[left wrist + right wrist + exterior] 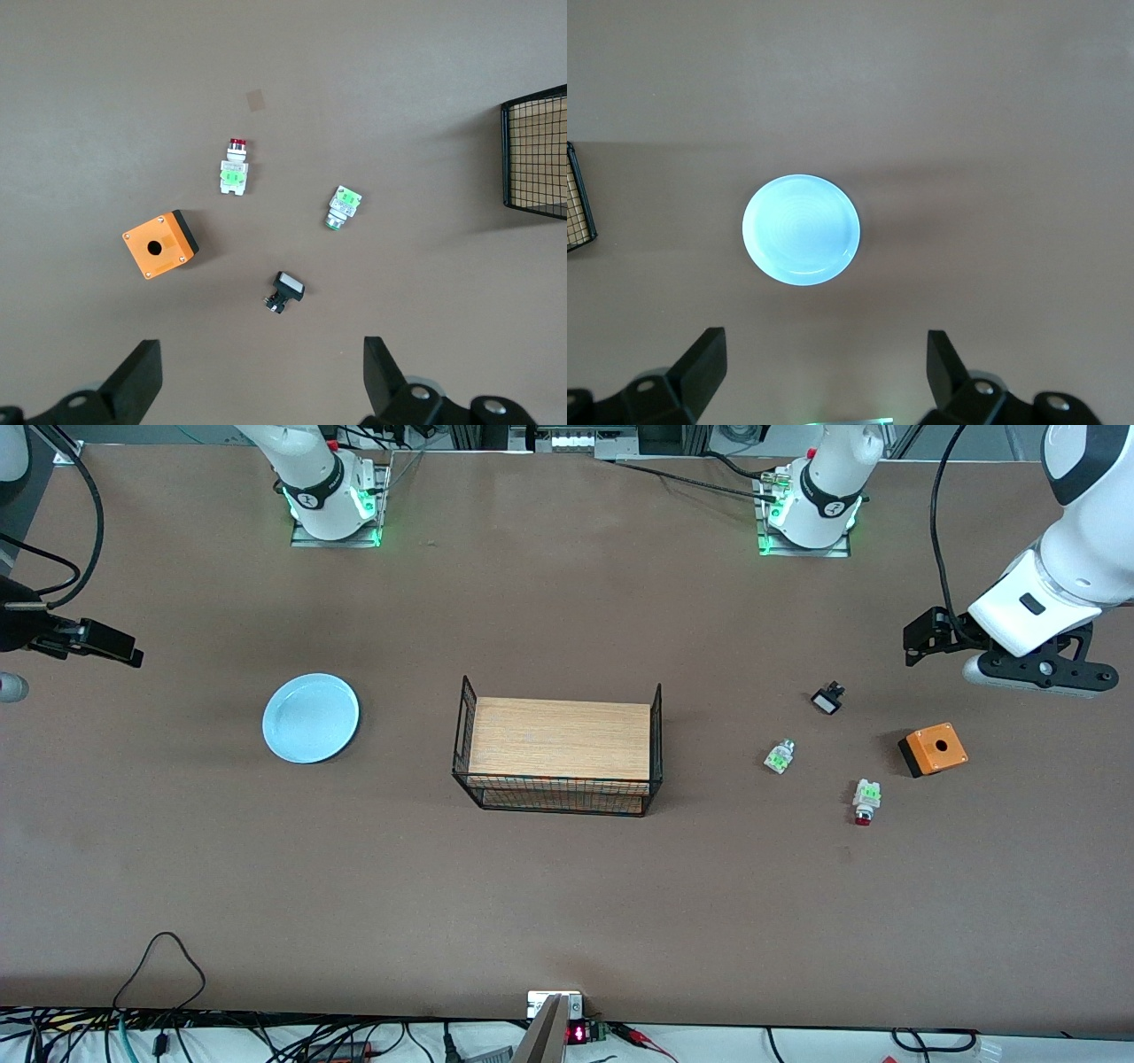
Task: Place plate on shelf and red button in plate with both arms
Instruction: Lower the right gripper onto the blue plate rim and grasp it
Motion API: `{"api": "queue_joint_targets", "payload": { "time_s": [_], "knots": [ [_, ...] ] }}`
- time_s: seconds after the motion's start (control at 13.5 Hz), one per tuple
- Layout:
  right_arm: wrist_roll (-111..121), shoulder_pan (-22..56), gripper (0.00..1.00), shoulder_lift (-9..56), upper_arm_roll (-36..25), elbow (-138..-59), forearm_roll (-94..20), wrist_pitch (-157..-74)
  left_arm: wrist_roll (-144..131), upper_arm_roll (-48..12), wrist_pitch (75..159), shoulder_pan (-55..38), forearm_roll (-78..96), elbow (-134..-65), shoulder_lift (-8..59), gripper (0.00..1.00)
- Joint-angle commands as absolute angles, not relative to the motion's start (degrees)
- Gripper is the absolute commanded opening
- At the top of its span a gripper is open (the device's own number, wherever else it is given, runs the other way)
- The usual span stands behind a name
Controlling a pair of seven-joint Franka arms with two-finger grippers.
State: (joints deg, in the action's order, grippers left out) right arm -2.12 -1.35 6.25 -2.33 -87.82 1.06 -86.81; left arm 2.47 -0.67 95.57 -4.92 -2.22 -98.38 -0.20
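Observation:
The pale blue plate (310, 717) lies flat on the table toward the right arm's end; it also shows in the right wrist view (801, 229). The red button (866, 801), whitish with a green block and a red cap, lies toward the left arm's end and shows in the left wrist view (234, 168). My left gripper (263, 381) is open and empty, high over bare table beside the small parts. My right gripper (824, 376) is open and empty, high over bare table beside the plate, mostly out of the front view.
A black wire basket (656, 731) with a wooden shelf stands mid-table. Near the red button lie a green-and-white part (780, 755), a black-and-white part (827, 698) and an orange box with a hole (933, 749).

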Motion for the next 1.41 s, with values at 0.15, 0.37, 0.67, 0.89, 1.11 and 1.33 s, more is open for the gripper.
{"api": "queue_joint_targets", "payload": {
  "time_s": [0.15,0.37,0.67,0.89,1.11,1.33],
  "knots": [
    [-2.5,-1.3,1.0,5.4,-2.3,-88.2,0.5,-86.2,1.7,-0.9,94.1,-5.3,-3.6,-96.9,0.0,1.0],
    [-2.4,0.3,1.0,8.3,-2.2,-88.8,1.7,-87.9,1.7,-0.9,94.2,-5.3,-3.6,-96.9,0.0,1.0],
    [-2.5,0.5,1.0,11.9,-2.2,-97.5,1.6,-97.5,1.7,-0.9,94.2,-5.2,-3.6,-97.0,0.0,1.0],
    [-3.3,1.1,1.0,11.8,-2.2,-109.1,1.6,-108.6,1.7,-0.9,94.1,-5.1,-3.6,-97.0,0.0,1.0],
    [-4.7,0.7,1.0,12.7,-2.2,-118.4,1.6,-118.3,1.7,-0.9,94.1,-5.1,-3.6,-97.1,0.0,1.0],
    [-2.9,-0.6,1.0,13.4,-2.3,-128.2,1.7,-132.5,1.7,-0.9,94.1,-5.2,-3.6,-97.0,0.0,1.0]
  ]
}}
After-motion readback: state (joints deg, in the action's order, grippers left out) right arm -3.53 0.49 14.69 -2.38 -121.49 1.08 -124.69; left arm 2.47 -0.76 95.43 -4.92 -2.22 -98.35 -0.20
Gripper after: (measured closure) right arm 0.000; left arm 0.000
